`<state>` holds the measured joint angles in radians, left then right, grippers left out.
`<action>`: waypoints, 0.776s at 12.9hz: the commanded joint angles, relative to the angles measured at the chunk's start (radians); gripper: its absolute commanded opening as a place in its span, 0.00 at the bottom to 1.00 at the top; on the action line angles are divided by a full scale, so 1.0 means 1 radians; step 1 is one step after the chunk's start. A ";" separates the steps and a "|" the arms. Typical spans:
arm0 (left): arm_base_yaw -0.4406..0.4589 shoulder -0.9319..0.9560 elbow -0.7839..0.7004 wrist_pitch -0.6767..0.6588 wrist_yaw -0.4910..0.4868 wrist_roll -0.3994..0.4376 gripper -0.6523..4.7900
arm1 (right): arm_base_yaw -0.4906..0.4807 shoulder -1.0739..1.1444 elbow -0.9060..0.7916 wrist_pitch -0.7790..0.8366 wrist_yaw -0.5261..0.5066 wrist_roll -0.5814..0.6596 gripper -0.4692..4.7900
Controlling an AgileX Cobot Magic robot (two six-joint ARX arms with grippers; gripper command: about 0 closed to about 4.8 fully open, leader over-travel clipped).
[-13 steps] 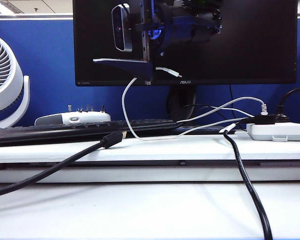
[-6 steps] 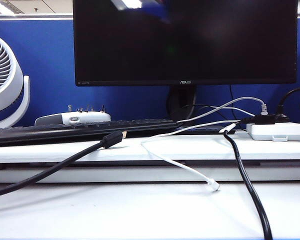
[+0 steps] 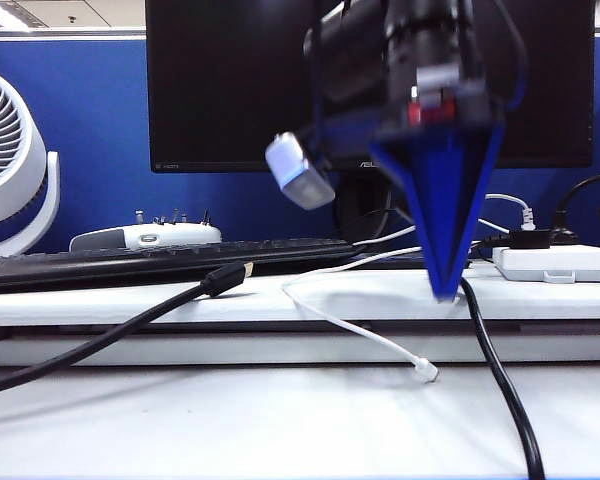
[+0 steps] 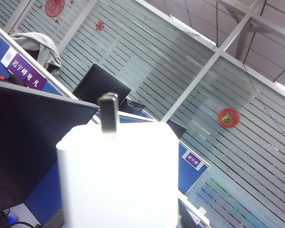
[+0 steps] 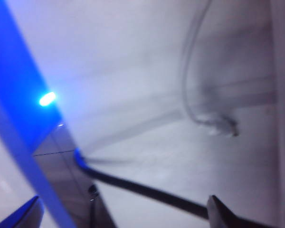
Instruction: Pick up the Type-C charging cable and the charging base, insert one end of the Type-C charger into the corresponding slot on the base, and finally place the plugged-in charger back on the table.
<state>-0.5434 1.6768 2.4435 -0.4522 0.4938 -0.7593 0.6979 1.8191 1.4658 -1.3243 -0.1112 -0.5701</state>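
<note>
Gripping the charging base aloft, left claw, right claw spread wide, empty, above the table.

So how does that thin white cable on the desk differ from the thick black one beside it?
The Type-C charging cable is thin and white; the black cable is far thicker. The white cable's small plug lies free on the table; the black cable runs out of the picture's lower edge. Neither is held: the right gripper hangs open above them.

White charging base; blue right gripper
</note>
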 commanded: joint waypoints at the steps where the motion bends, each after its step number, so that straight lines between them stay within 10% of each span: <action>1: 0.000 -0.007 0.006 0.028 0.005 0.000 0.27 | 0.001 0.008 -0.015 0.179 0.070 -0.097 1.00; 6: 0.000 -0.007 0.006 0.028 0.008 0.000 0.27 | 0.002 0.102 -0.015 0.140 -0.014 -0.112 0.94; 10: 0.000 -0.007 0.006 0.027 0.009 0.000 0.27 | -0.011 0.147 -0.015 0.179 0.061 -0.111 0.60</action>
<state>-0.5442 1.6768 2.4435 -0.4519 0.4973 -0.7593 0.6903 1.9640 1.4487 -1.1744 -0.0666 -0.6792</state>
